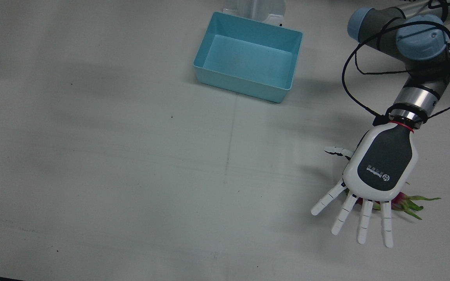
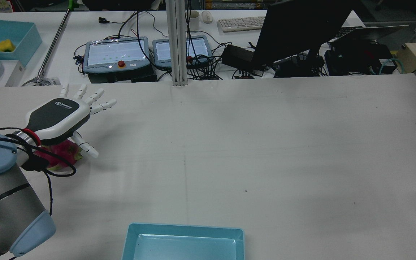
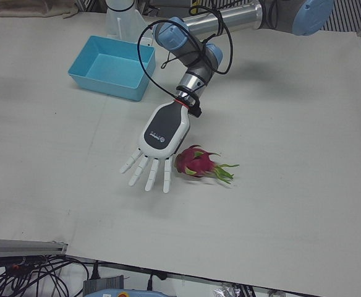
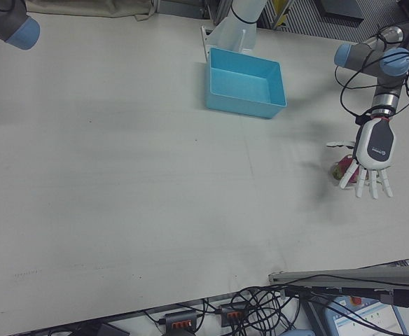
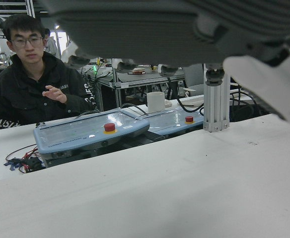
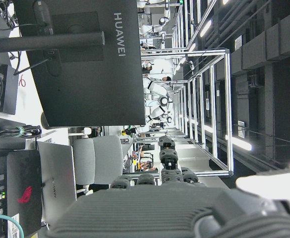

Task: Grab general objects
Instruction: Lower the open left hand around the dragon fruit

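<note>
Left hand (image 3: 159, 133): fingers spread flat, empty, hovering palm-down over dragon fruit (image 3: 196, 162) lying on white table (image 3: 292, 124), far from blue bin (image 3: 111, 67). Right hand (image 6: 184, 208): only its edge visible; state cannot be judged.

Mostly hidden in the front view: pink, green-leafed dragon fruit (image 1: 404, 202) beneath the white-and-grey left robot hand (image 1: 379, 166), only its 4 o'clock side showing. Cut by the rear view's bottom edge: light-blue rectangular plastic bin (image 2: 183, 241). Right robot hand (image 6: 184, 210): merely a blurred underside in its own camera.
</note>
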Action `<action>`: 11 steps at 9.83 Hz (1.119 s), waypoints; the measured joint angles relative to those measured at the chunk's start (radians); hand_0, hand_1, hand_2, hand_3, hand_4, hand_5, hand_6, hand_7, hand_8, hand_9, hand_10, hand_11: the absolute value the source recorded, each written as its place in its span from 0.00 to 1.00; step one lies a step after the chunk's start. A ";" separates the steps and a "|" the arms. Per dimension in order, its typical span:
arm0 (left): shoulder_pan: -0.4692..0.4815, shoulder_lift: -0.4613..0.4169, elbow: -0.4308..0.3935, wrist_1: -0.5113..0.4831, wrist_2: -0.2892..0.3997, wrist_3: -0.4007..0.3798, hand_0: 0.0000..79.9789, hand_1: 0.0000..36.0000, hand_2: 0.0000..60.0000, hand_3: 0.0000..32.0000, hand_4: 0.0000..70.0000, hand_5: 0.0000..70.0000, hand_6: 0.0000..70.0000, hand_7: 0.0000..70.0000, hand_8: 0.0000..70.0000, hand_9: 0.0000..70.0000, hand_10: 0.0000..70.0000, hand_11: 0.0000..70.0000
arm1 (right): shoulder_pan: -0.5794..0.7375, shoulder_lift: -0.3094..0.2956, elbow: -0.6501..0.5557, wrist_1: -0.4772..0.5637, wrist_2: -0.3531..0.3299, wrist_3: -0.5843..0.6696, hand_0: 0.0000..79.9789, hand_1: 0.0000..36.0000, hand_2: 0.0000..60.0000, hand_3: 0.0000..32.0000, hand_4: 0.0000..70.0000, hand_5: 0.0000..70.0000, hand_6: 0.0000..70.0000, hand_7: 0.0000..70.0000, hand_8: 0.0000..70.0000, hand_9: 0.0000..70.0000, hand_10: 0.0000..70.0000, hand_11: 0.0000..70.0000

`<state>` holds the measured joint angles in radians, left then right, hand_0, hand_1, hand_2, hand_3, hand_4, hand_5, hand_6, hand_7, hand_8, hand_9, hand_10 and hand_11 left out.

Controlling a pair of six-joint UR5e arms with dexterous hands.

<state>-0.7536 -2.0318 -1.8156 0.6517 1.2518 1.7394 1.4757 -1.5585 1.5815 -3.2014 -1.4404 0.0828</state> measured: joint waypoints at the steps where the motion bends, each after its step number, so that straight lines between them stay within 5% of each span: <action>1: -0.020 0.012 0.006 -0.006 0.008 -0.002 0.56 0.43 0.11 0.76 0.00 0.00 0.00 0.00 0.00 0.00 0.00 0.00 | 0.000 0.000 0.000 0.000 0.000 0.000 0.00 0.00 0.00 0.00 0.00 0.00 0.00 0.00 0.00 0.00 0.00 0.00; 5: -0.035 0.132 0.009 -0.050 0.018 0.005 0.58 0.50 0.16 0.82 0.00 0.00 0.00 0.00 0.00 0.00 0.00 0.00 | 0.000 0.000 0.000 0.000 0.000 0.000 0.00 0.00 0.00 0.00 0.00 0.00 0.00 0.00 0.00 0.00 0.00 0.00; 9: -0.035 0.180 0.013 -0.073 0.018 0.021 0.61 0.68 0.29 0.88 0.00 0.00 0.00 0.00 0.00 0.00 0.00 0.00 | 0.000 0.000 0.000 0.000 0.000 0.000 0.00 0.00 0.00 0.00 0.00 0.00 0.00 0.00 0.00 0.00 0.00 0.00; 11: -0.029 0.190 0.015 -0.085 0.018 0.050 0.61 0.68 0.29 0.87 0.00 0.00 0.00 0.00 0.00 0.00 0.00 0.00 | 0.000 0.000 0.000 0.000 0.000 0.000 0.00 0.00 0.00 0.00 0.00 0.00 0.00 0.00 0.00 0.00 0.00 0.00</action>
<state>-0.7824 -1.8420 -1.8008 0.5670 1.2702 1.7889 1.4757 -1.5582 1.5815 -3.2014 -1.4404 0.0828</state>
